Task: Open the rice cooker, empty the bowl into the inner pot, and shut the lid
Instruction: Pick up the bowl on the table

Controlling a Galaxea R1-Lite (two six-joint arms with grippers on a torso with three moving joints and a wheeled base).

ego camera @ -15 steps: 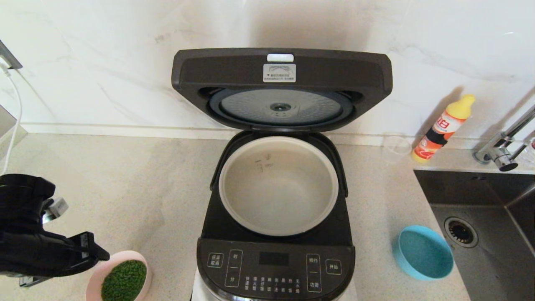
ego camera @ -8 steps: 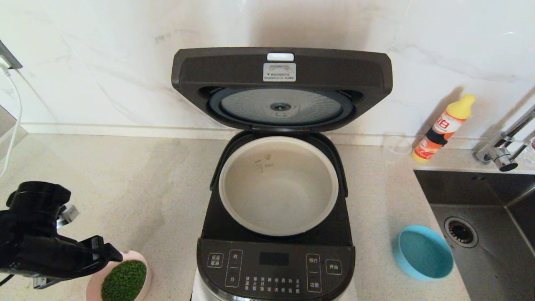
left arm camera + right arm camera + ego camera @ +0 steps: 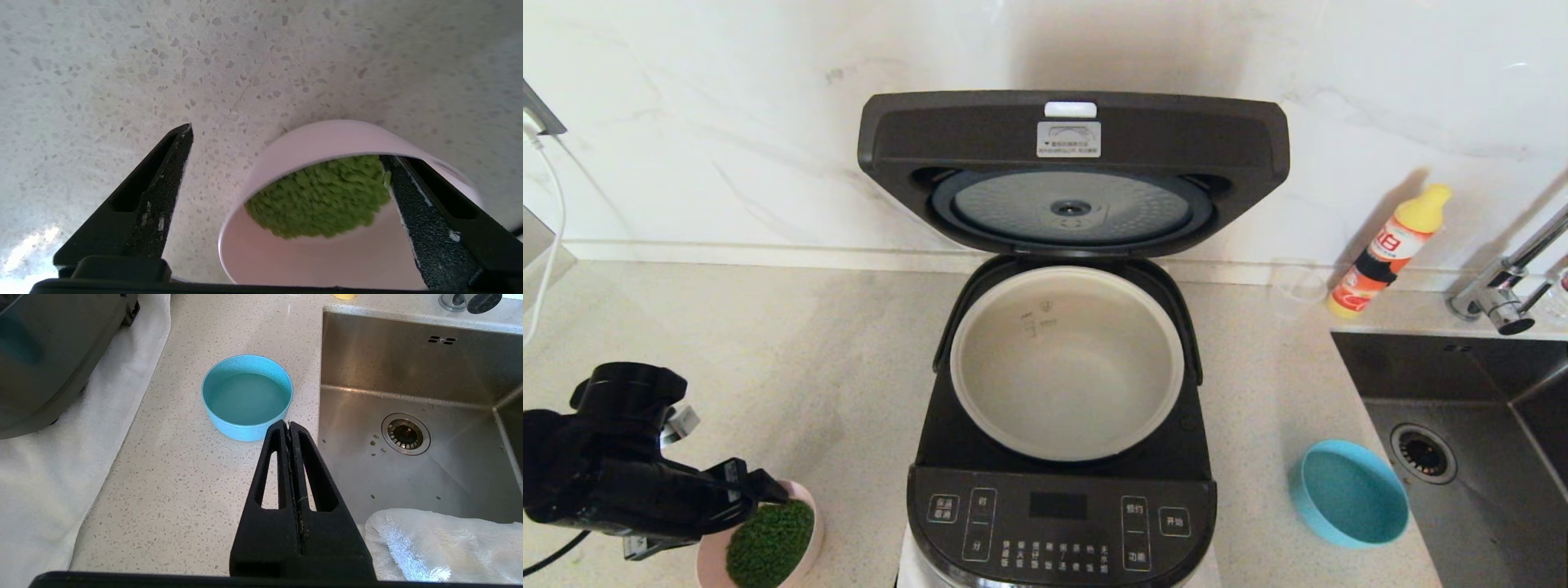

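The rice cooker [image 3: 1062,523] stands in the middle of the counter with its lid [image 3: 1074,167] raised upright, dimpled silver disc showing. The inner pot [image 3: 1066,363] sits inside, pale and empty. A pink bowl [image 3: 813,523] of green grains [image 3: 768,543] stands at the cooker's front left. My left gripper [image 3: 768,490] is open at the bowl's left rim. In the left wrist view [image 3: 286,143] one finger [image 3: 412,196] is over the grains and the other [image 3: 163,183] is outside the bowl [image 3: 327,139]. My right gripper [image 3: 288,424] is shut and empty, out of the head view.
A blue bowl [image 3: 1347,494] with water stands right of the cooker, next to the steel sink [image 3: 1462,425]. An orange bottle [image 3: 1392,249] and a clear cup [image 3: 1297,287] stand by the back wall. A tap [image 3: 1503,294] is at the far right. A white towel [image 3: 441,543] lies at the sink's edge.
My left gripper has moved down and reached the pink bowl's left rim. The cooker, the lid and the blue bowl have not moved.
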